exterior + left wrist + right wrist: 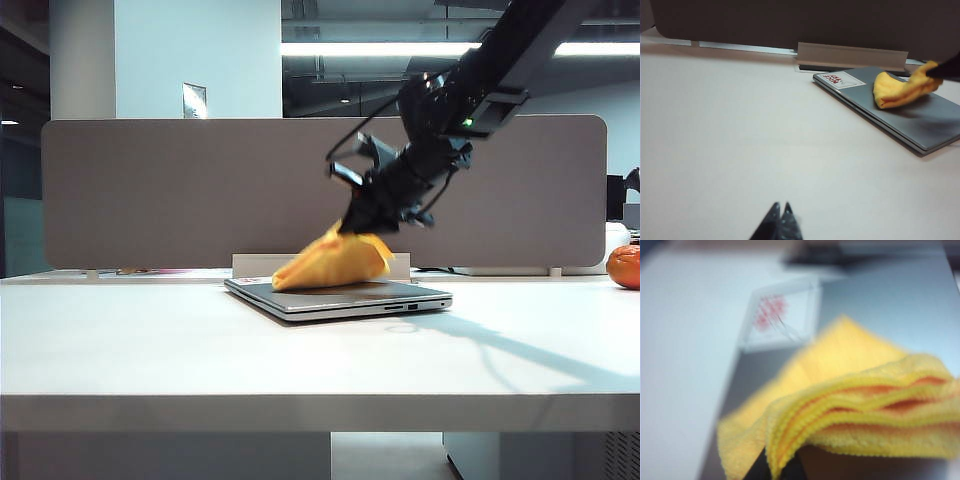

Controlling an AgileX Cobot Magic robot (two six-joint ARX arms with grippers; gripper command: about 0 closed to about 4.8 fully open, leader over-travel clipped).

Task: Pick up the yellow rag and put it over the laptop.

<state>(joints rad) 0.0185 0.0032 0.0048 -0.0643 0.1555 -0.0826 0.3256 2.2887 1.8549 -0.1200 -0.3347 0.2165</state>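
1. Exterior view: the right gripper (352, 226) reaches down from the upper right on its dark arm and is clamped on the top corner of the yellow rag (333, 262). The rag hangs directly beneath the fingertips, spreading down and to the left, and its lower edge lies on the lid of the closed laptop (340, 297). The laptop sits flat near the middle of the white table (150, 350), in front of a grey partition (180, 190). A round orange object (624, 266) rests at the far right edge of the table, well apart from the laptop. The left gripper does not appear here.

2. Left wrist view: the left gripper (780, 224) hovers low over bare table, its two dark tips pressed together with nothing between them, well apart from the laptop (920, 120). The rag (900, 89) lies draped on the laptop lid, one end lifted toward the dark tip of the other arm at the frame's edge. A white sticker (835, 79) marks the lid's far left corner.

3. Right wrist view: the rag (850, 415) fills the foreground in layered folds, blurred, just off the camera. The fingers themselves are partly hidden by cloth. Beyond it show the grey lid (890, 310) and the sticker (780, 315).
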